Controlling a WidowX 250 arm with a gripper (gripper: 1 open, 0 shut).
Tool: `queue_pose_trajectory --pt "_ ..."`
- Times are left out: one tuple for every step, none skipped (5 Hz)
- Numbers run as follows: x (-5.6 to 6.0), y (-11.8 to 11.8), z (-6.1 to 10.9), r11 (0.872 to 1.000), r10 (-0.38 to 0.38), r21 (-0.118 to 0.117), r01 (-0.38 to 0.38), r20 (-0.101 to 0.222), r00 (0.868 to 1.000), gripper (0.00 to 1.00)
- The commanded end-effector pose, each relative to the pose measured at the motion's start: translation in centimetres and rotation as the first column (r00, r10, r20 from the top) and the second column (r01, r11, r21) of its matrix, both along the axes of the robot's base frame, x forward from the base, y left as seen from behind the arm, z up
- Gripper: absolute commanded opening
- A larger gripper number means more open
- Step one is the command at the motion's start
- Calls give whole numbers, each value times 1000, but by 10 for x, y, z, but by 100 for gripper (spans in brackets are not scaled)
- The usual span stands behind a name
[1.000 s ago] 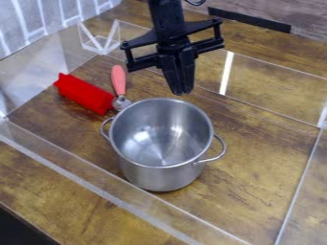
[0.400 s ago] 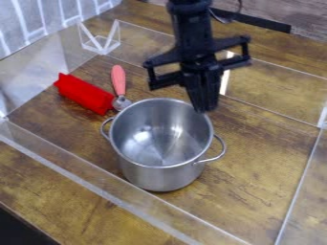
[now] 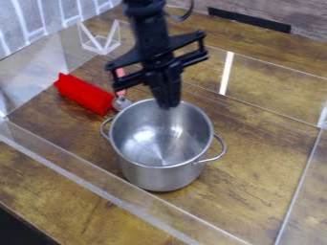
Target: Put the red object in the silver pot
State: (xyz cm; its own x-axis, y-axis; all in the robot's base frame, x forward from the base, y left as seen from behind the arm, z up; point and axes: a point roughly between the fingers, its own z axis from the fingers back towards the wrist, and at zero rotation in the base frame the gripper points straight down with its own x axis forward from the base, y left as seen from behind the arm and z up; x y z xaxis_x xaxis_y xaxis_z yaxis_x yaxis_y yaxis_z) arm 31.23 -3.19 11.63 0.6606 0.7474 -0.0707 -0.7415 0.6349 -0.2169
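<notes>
Black robot gripper [image 3: 167, 97] pointing steeply down, fingers pressed together with nothing between them, tips hanging over the rear rim of the round shiny steel pot [image 3: 161, 144]. Bright red blocky bar [image 3: 84, 93] lying on the wooden table [image 3: 269, 182] left of the pot, apart from the gripper. Slim pink-handled utensil [image 3: 118, 82] just beside the bar.

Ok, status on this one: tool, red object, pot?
Tool shut, empty, over pot's far rim. Red object on table, left of silver pot. Pot empty. Pink-handled utensil lies between them.
</notes>
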Motion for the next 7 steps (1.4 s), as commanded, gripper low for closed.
queue_pose_trajectory --pt "-2 26 13 1000 31 -4 -31 100 995 0" --pt "-4 50 -1 999 43 -4 -42 113 993 0" --pt "-2 77 -9 998 70 -3 -70 133 989 0" --pt "4 95 -22 991 132 -4 -133 140 981 100" --pt "3 96 -30 979 198 18 -203 137 970 100" --pt "10 99 -42 947 313 27 -320 149 938 100" --pt "16 108 -46 940 332 28 -339 152 931 100"
